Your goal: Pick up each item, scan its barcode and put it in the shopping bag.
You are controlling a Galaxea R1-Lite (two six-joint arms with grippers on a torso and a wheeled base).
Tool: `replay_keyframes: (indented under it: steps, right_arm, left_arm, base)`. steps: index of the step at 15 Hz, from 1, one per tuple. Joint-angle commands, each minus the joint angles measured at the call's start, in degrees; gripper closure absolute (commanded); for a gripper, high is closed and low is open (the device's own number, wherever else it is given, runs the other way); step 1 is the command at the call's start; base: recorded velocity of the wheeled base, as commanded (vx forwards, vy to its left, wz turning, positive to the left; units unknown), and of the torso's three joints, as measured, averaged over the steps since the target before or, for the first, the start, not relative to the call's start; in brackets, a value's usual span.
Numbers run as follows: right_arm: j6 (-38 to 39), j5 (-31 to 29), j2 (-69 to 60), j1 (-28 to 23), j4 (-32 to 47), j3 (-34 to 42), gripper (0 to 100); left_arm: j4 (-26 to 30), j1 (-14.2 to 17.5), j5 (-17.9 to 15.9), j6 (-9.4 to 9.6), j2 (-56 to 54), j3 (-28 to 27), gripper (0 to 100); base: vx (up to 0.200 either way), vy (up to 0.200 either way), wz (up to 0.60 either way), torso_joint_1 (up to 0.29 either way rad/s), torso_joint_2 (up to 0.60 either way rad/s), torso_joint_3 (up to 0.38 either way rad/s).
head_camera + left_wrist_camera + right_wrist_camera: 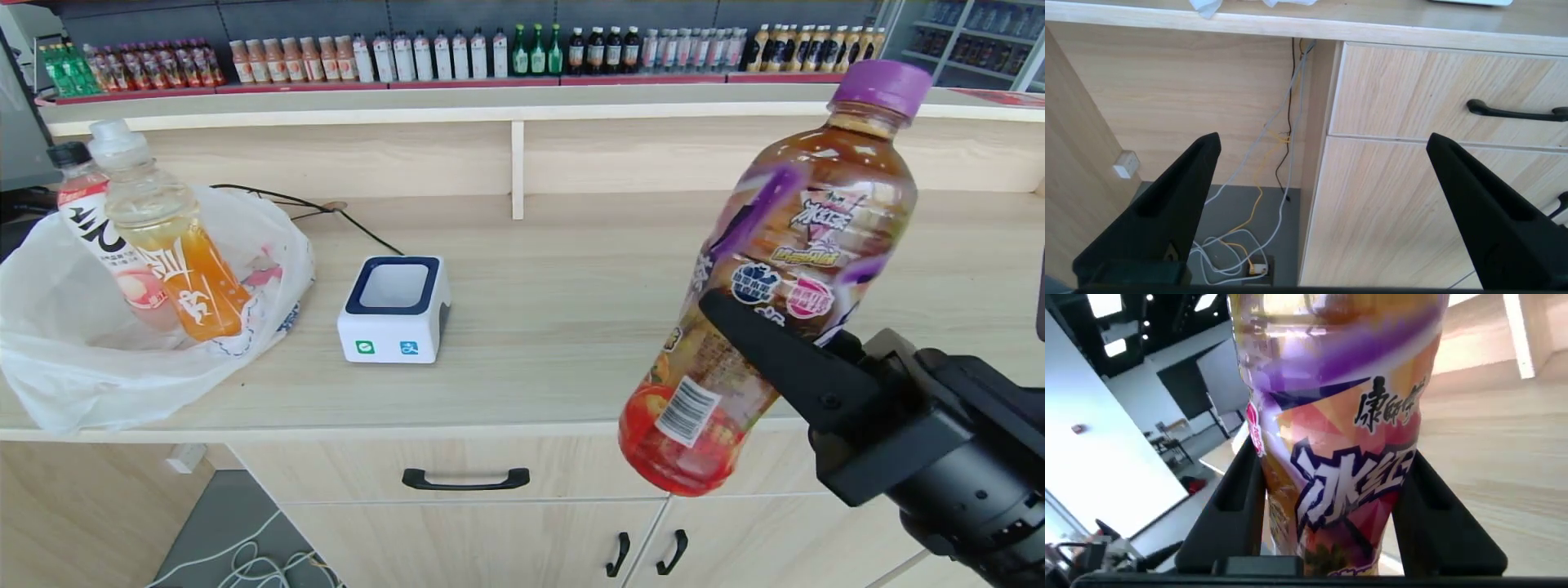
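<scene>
- Bottle with the purple cap hangs tilted in the air over the right front of the counter, well apart from the scanner.
- My right pincer is pinching the bottle around its lower half, one finger on each side of the label.
- My left pincer is spread and empty, down below the counter edge, facing the cabinet front.
- An orange drink and a pink-labelled drink already stand in the shopping bag at the left, so I judge this to be the scanning step for a third item.
- The barcode sits near the bottle's base, facing me rather than the scanner window.
- Next I need to carry the bottle left over the scanner and roll it so the barcode faces down at the window.
- Bagging calls for a longer reach left.
</scene>
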Motion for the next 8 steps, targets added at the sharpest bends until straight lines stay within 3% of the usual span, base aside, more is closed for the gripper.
replay_keyframes:
  steps: [1,4,6,8]
  right_arm:
    - [-8.03,0.29,0.38,-4.98,-0.09,0.37,100]
    - [-17.52,-0.85,-0.59,-8.32,-0.09,1.6,100]
    - [-18.31,-4.19,-1.11,-9.72,-0.09,6.08,100]
    - [-18.75,-7.18,-1.29,-9.9,-0.09,5.47,100]
  left_arm:
    - [0.0,0.0,0.0,0.02,-0.02,0.0,0]
    - [0.0,0.0,0.0,0.02,-0.02,0.0,0]
    - [0.0,0.0,0.0,-0.07,-0.02,0.0,0]
    - [0.0,0.0,0.0,-0.07,-0.02,0.0,0]
  base:
    - [0.0,0.0,0.0,0.0,0.0,0.0]
    - [0.0,0.0,0.0,0.0,0.0,0.0]
    - [0.0,0.0,0.0,0.0,0.0,0.0]
    - [0.0,0.0,0.0,0.0,0.0,0.0]
